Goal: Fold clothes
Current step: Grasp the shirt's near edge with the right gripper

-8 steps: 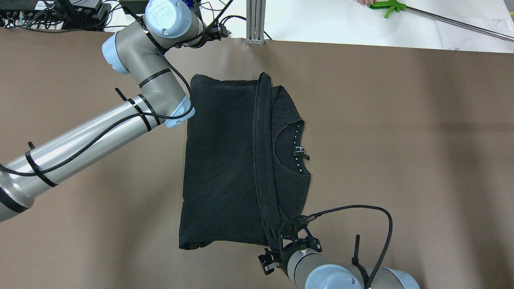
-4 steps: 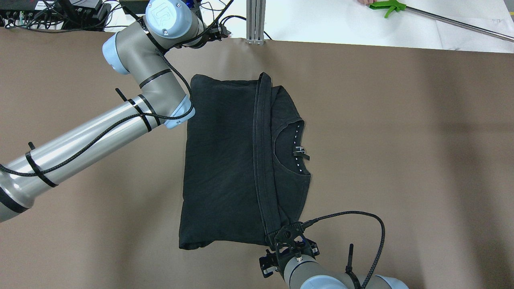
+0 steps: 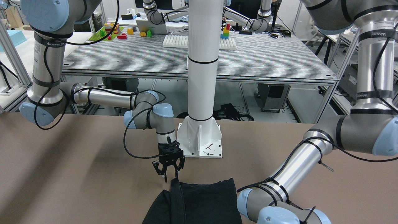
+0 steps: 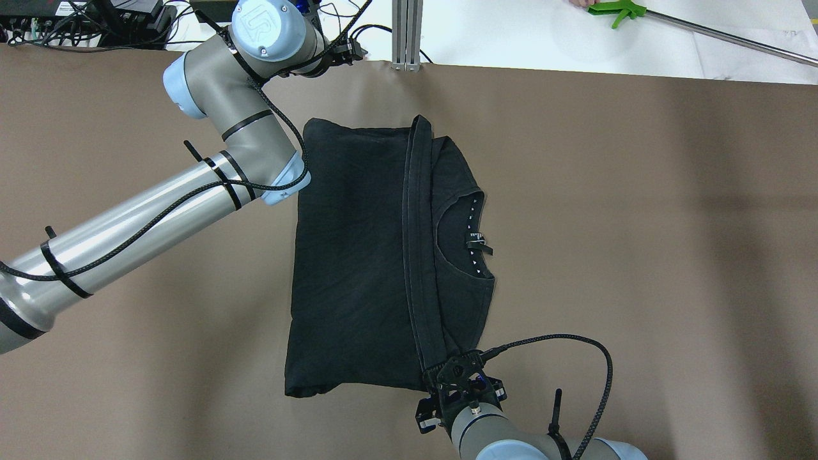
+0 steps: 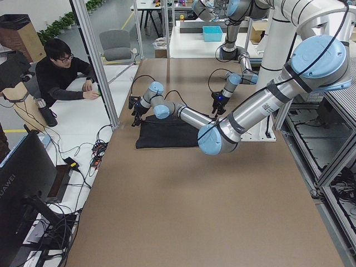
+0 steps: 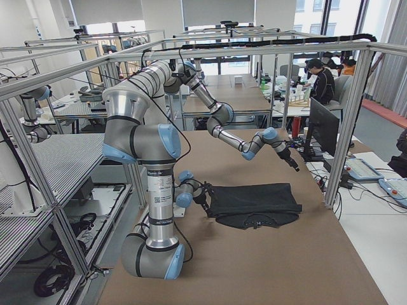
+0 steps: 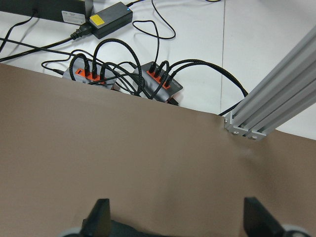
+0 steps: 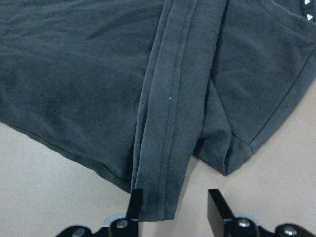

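Note:
The black garment (image 4: 358, 268) lies folded flat on the brown table (image 4: 639, 223). Its stitched hem band (image 4: 415, 255) runs across it and the neck opening (image 4: 470, 239) shows to the right. My right gripper (image 4: 455, 374) is open at the near end of the hem band. In the right wrist view the band's end (image 8: 170, 148) lies between the spread fingers (image 8: 136, 197). The front view shows the same gripper (image 3: 170, 178) just above the cloth's edge (image 3: 199, 199). My left gripper (image 7: 177, 219) is open and empty near the table's far edge, past the garment's far left corner (image 4: 313, 124).
A white pillar on a base plate (image 3: 200, 141) stands behind the garment's near edge. An aluminium post (image 4: 407, 35) and cables with power strips (image 7: 148, 79) sit at the far edge. A green tool (image 4: 617, 11) lies beyond it. An operator (image 5: 64, 72) sits at the side.
My right gripper has lowered slightly toward the table, staying at the hem band's end. The garment and the left arm have not moved.

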{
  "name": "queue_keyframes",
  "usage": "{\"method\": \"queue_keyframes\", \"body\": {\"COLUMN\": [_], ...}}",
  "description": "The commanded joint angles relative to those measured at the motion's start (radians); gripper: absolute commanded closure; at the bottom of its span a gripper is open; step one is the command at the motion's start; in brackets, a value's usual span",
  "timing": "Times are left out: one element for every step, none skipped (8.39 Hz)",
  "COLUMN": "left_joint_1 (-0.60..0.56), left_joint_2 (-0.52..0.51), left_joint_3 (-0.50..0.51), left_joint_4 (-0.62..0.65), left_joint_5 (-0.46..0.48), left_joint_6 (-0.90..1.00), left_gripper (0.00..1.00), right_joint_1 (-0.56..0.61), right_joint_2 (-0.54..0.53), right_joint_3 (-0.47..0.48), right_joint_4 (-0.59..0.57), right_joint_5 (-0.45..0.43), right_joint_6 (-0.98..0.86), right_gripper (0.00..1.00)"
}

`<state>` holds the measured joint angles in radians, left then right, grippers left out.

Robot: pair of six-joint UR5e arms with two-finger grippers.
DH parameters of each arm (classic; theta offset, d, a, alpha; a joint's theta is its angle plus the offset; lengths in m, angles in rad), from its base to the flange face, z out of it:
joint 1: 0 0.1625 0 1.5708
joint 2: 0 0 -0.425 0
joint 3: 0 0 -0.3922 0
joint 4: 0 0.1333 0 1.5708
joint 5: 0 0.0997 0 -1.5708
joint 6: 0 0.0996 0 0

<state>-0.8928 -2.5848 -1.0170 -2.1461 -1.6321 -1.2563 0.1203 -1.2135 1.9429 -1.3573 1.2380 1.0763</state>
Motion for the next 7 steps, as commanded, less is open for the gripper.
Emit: {"method": "queue_keyframes", "body": {"left_joint_1": [0.0,-0.001,-0.001,-0.001,0.0,0.0,0.0], "left_joint_2": [0.0,0.0,0.0,0.0,0.002,0.006,0.008], "left_joint_3": [0.0,0.0,0.0,0.0,0.0,0.0,0.0], "left_joint_4": [0.0,0.0,0.0,0.0,0.0,-0.001,-0.001], "left_joint_5": [0.001,0.001,0.0,0.0,0.001,0.0,0.0], "left_joint_6": [0.0,0.0,0.0,0.0,0.0,0.0,0.0], "left_gripper": [0.05,0.05,0.05,0.05,0.05,0.05,0.05], "right_joint_1": [-0.022,-0.028,-0.028,-0.028,-0.028,-0.028,-0.028], "right_joint_2": [0.026,0.029,0.044,0.046,0.048,0.052,0.054], "right_joint_3": [-0.025,-0.025,-0.025,-0.03,-0.048,-0.056,-0.062], "right_joint_4": [0.0,0.003,-0.002,-0.003,-0.002,-0.002,-0.002], "right_joint_5": [-0.012,-0.035,-0.035,-0.035,-0.038,-0.055,-0.06], "right_joint_6": [0.001,0.001,0.001,0.001,0.001,0.001,-0.001], "right_gripper": [0.41,0.37,0.36,0.37,0.39,0.39,0.4]}}
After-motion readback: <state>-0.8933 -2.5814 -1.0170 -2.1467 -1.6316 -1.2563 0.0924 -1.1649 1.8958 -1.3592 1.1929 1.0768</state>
